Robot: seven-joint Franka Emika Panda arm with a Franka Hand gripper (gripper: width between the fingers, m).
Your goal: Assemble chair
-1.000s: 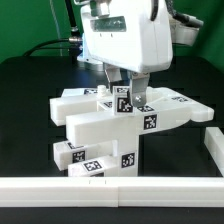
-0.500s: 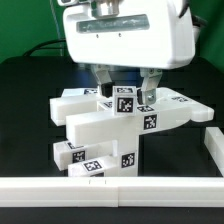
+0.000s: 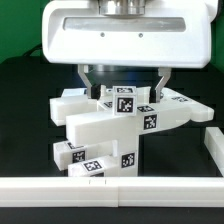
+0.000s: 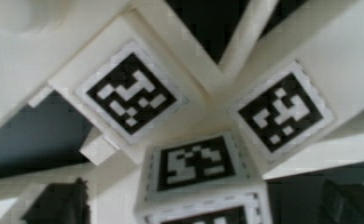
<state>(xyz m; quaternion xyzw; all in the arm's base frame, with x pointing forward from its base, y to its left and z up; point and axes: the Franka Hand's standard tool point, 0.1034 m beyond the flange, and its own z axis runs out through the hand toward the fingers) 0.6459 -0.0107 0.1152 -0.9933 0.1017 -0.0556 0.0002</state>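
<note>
1. Chair point(image 3: 100, 132): partly joined blocky stack at mid-table point(image 3: 30, 120), just behind the front rail point(image 3: 110, 188).
2. Gripper point(image 3: 123, 88): jaws spread wide, nothing held, one finger either side of the top cube point(image 3: 125, 100), apart from it.
3. Step, as judged: handling that cube. Stay centred, travel straight, don't nudge the stack.
4. Count: one stack, one gripper, two fingers. Tags point(image 3: 148, 123): at least five in the exterior view, four in the wrist view.

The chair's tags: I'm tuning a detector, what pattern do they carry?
The tags are black squares with white blocky cells; clearest in the wrist view.
</note>
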